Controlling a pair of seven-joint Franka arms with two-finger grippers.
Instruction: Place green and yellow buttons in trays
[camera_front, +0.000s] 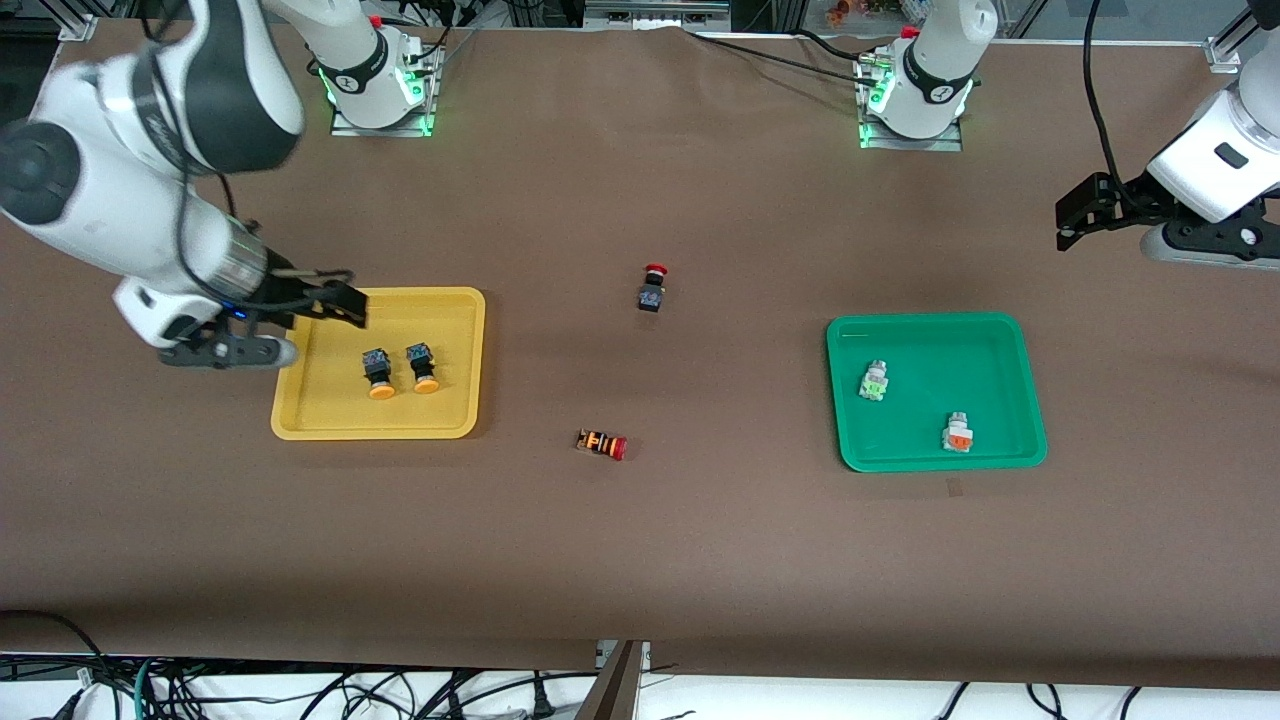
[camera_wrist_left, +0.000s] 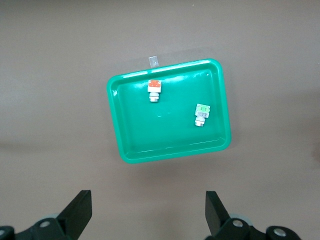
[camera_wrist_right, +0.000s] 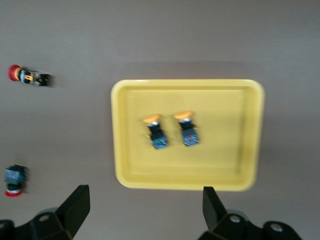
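Observation:
The yellow tray (camera_front: 455, 330) holds two black-bodied buttons with yellow-orange caps (camera_front: 378, 372) (camera_front: 423, 366); the right wrist view shows the tray (camera_wrist_right: 235, 150) and both buttons (camera_wrist_right: 156, 131) (camera_wrist_right: 187, 128). The green tray (camera_front: 930, 345) holds a grey button with a green face (camera_front: 874, 381) and a grey one with an orange face (camera_front: 957, 432); the left wrist view shows the tray (camera_wrist_left: 170, 135) and the buttons (camera_wrist_left: 201, 115) (camera_wrist_left: 155, 90). My right gripper (camera_front: 335, 303) (camera_wrist_right: 145, 205) is open and empty over the yellow tray's edge. My left gripper (camera_front: 1080, 215) (camera_wrist_left: 148, 207) is open and empty, raised at the left arm's end.
A black switch with a red mushroom cap (camera_front: 653, 288) stands mid-table between the trays. An orange-and-black striped switch with a red cap (camera_front: 602, 444) lies nearer the front camera. A small tape mark (camera_front: 955, 487) sits just by the green tray's front edge.

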